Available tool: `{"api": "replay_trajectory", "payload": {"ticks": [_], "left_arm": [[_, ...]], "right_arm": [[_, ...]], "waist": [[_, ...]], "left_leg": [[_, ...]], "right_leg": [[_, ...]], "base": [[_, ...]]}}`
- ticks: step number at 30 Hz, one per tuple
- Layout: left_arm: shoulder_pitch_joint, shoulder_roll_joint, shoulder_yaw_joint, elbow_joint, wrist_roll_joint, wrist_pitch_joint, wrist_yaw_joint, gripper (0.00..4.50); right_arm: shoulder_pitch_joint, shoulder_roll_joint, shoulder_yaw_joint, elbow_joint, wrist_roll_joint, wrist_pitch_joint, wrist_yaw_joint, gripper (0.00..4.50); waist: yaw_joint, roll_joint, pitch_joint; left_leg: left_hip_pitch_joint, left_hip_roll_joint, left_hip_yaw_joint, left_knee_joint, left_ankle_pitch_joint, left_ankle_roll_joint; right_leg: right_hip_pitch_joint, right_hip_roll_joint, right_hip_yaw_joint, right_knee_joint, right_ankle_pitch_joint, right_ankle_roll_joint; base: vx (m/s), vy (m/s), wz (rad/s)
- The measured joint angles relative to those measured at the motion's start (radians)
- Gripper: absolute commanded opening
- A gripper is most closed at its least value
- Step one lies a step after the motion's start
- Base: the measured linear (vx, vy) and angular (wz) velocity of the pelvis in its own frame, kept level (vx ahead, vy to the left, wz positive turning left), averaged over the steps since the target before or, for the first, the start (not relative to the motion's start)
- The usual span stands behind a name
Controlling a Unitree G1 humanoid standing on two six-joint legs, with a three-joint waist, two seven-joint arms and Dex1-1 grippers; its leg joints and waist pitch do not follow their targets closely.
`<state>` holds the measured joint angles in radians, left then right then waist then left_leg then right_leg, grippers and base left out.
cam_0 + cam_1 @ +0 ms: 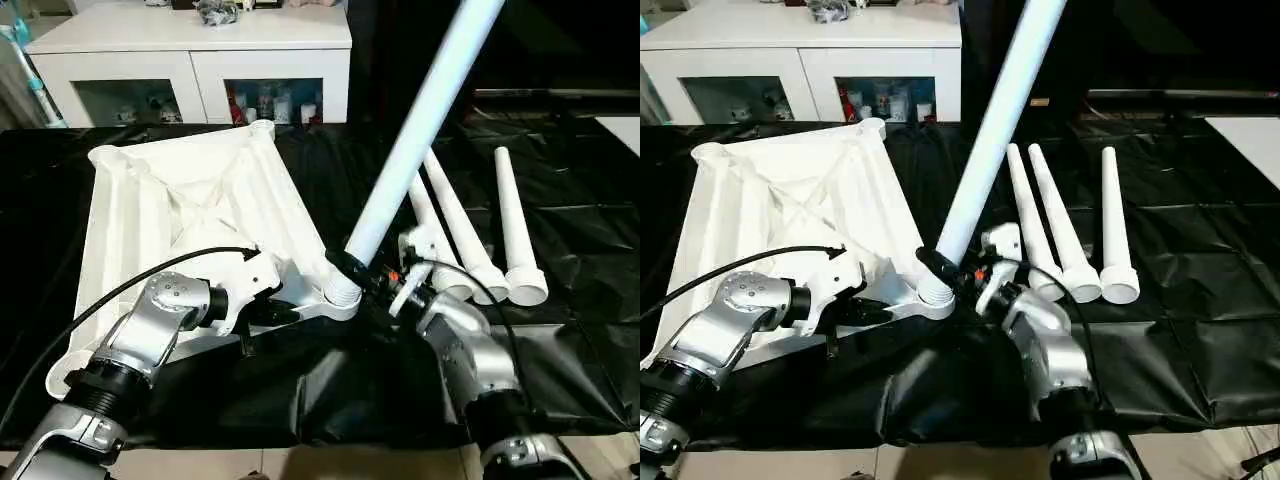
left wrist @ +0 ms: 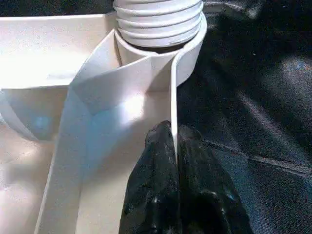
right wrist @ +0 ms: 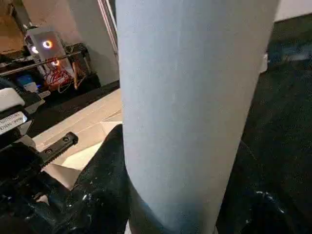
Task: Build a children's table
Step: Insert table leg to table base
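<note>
The right end effector (image 1: 352,268) is seen clamped around the lower part of a long white leg (image 1: 420,125), its two black fingers closed on the shaft just above the ribbed end, which is seated in the near corner socket (image 1: 343,295) of the upturned white tabletop (image 1: 190,205). The leg leans away from the robot and to its right rather than standing straight in the socket. The left end effector (image 2: 174,146) is pinched nearly shut on the thin rim of the tabletop beside that same socket, so the top is held steady. A likely trouble is judged to be the lean: if the leg is pushed or turned while tilted, the ribbed end could be jammed crooked, or the socket could be pried upward and the rim pulled out of the left grip. The tabletop could also be dragged across the slippery black sheet (image 1: 560,200) covering the bench. Three more legs (image 1: 478,225) lie side by side on the sheet just beyond the right arm, close enough to be knocked if the held leg swings that way. A black cable (image 1: 120,285) arches over the left forearm near the tabletop. A white cabinet (image 1: 190,60) with glass doors stands behind the bench, well apart.
</note>
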<state>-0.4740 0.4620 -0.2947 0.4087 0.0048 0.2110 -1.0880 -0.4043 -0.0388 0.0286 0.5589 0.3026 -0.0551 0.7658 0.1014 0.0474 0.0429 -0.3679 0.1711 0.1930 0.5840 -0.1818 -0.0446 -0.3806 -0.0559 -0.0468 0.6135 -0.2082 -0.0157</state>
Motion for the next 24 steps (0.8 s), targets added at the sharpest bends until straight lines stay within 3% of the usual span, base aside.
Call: {"api": "replay_trajectory", "payload": {"ticks": [4, 8, 16, 20, 24], "left_arm": [[-0.001, 0.009, -0.007, 0.000, 0.000, 0.000, -0.003, 0.00], [0.000, 0.016, -0.009, -0.007, 0.000, 0.005, -0.009, 0.00], [0.012, 0.036, -0.010, -0.034, 0.001, 0.011, -0.007, 0.00], [0.024, 0.041, -0.009, -0.057, 0.001, 0.021, -0.005, 0.00], [0.036, 0.047, -0.007, -0.080, -0.001, 0.030, -0.002, 0.00]], "right_arm": [[0.012, 0.003, 0.046, -0.003, -0.062, -0.088, -0.040, 1.84], [0.018, 0.003, 0.070, -0.008, -0.086, -0.126, -0.055, 1.84], [0.012, -0.028, 0.136, -0.030, -0.174, -0.167, -0.038, 1.84], [0.018, -0.021, 0.134, -0.036, -0.163, -0.166, -0.023, 1.84], [0.018, -0.002, 0.112, -0.029, -0.120, -0.131, -0.016, 1.84]], "waist": [[-0.001, 0.007, 0.000], [-0.003, 0.007, 0.000], [-0.013, -0.001, 0.001], [-0.012, -0.011, -0.001], [-0.013, -0.014, -0.002]], "left_leg": [[0.001, 0.000, 0.000, -0.002, 0.000, 0.000], [0.001, 0.000, 0.000, -0.006, 0.000, 0.000], [0.002, 0.000, 0.001, -0.008, 0.000, 0.000], [0.002, 0.000, 0.001, -0.010, 0.000, 0.000], [0.002, 0.000, 0.002, -0.011, 0.000, 0.000]], "right_leg": [[0.000, 0.000, 0.000, 0.000, 0.000, 0.000], [-0.001, 0.000, 0.000, -0.002, 0.000, 0.001], [-0.001, 0.000, 0.000, -0.002, -0.005, 0.008], [-0.001, 0.000, 0.000, -0.003, -0.006, 0.009], [-0.001, 0.000, 0.001, -0.003, -0.006, 0.009]], "base": [[0.000, 0.000, 0.00], [0.000, 0.000, 0.00], [0.000, 0.000, 0.00], [0.000, 0.000, 0.00], [0.000, 0.000, 0.00]]}}
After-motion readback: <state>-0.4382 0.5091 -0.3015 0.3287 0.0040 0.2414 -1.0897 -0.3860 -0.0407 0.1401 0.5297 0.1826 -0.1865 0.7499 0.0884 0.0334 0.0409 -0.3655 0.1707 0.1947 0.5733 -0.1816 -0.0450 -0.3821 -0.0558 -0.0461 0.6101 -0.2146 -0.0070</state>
